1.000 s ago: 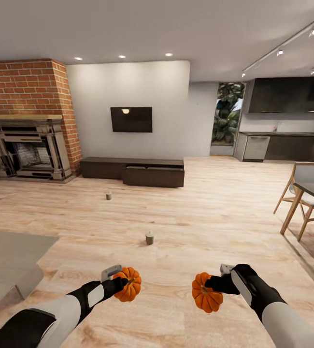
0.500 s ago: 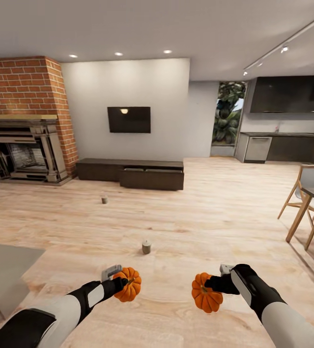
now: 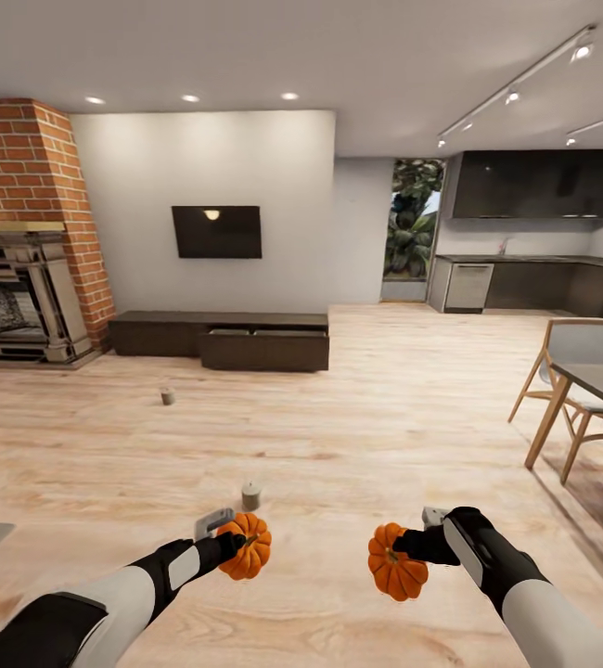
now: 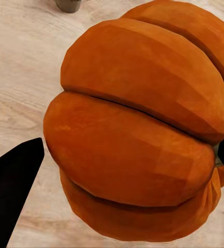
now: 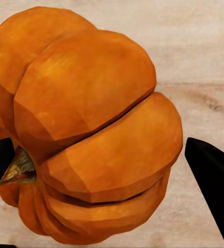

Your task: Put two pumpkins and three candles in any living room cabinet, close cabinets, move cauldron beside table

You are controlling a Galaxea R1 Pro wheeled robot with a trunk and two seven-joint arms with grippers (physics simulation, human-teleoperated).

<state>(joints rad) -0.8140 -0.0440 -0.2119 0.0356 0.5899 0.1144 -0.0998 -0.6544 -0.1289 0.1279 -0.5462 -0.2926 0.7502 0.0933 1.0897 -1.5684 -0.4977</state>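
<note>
Between the left gripper's (image 3: 237, 541) jaws sits an orange pumpkin (image 3: 249, 558), held tight. From the left wrist camera this pumpkin (image 4: 143, 129) looks big and bumpy, with a black fingertip (image 4: 11, 186) on each side of it. The right gripper (image 3: 411, 545) has its jaws closed on the other pumpkin (image 3: 397, 562) too. From the right wrist camera that pumpkin (image 5: 86, 129) shows its little brown stem, and a black fingertip (image 5: 212, 175) presses at its side.

Both pumpkins hang above the wood floor (image 3: 394, 436), near the bottom of the head camera's picture, at about 6 o'clock.

Just past the left pumpkin, toward 12 o'clock, a short candle (image 3: 250, 495) stands on the floor. A second candle (image 3: 166, 396) stands farther off, toward 11 o'clock.

Far ahead, the long low dark cabinet (image 3: 218, 336) sits against the white wall, under a black TV (image 3: 216, 232). A brick fireplace (image 3: 19, 241) is at 10 o'clock. A dark surface (image 3: 598, 385) with a wooden chair (image 3: 570, 371) is at 3 o'clock.
</note>
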